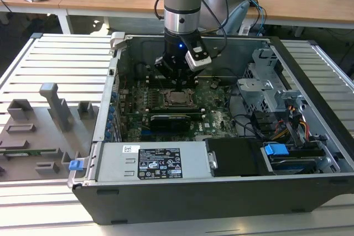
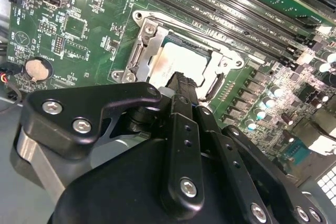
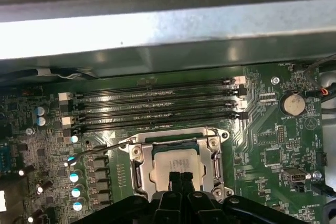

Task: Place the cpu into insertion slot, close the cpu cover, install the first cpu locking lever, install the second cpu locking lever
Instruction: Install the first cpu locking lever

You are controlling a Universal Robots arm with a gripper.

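1. Sheet metal, dark and matte, forms the open computer case (image 1: 166,192), which lies on a pale slatted table (image 1: 55,53). A grey boxy power supply (image 1: 149,161) with a label fills the case's near side in the exterior view.
2. The arm's black gripper (image 1: 177,83) hangs inside the case over the green motherboard (image 1: 215,115).
3. The cpu (image 3: 176,157), a small flat square with a dull silver-grey top, sits in its socket on that board. The cpu cover (image 3: 212,153), a thin silvery frame with a square window, lies flat around it.
4. In both wrist views the two slim black fingers (image 3: 174,179) are pressed together with nothing between them. Their tips are just over the cpu's edge, and whether they touch it is hard to tell.
5. A thin grey wire lever (image 3: 97,149) runs out from one corner of the socket across the board; whether it is latched cannot be made out.
6. The gripper's own body hides the nearest side of the socket in both wrist views.
7. The first wrist view shows long black memory slots (image 3: 157,106) beside the socket and a round silver coin battery (image 3: 292,104).
8. The second wrist view shows the gripper's bolted black linkages and their shiny screw heads.
9. At the exterior view's left lies a grey moulded fixture tray (image 1: 33,131).
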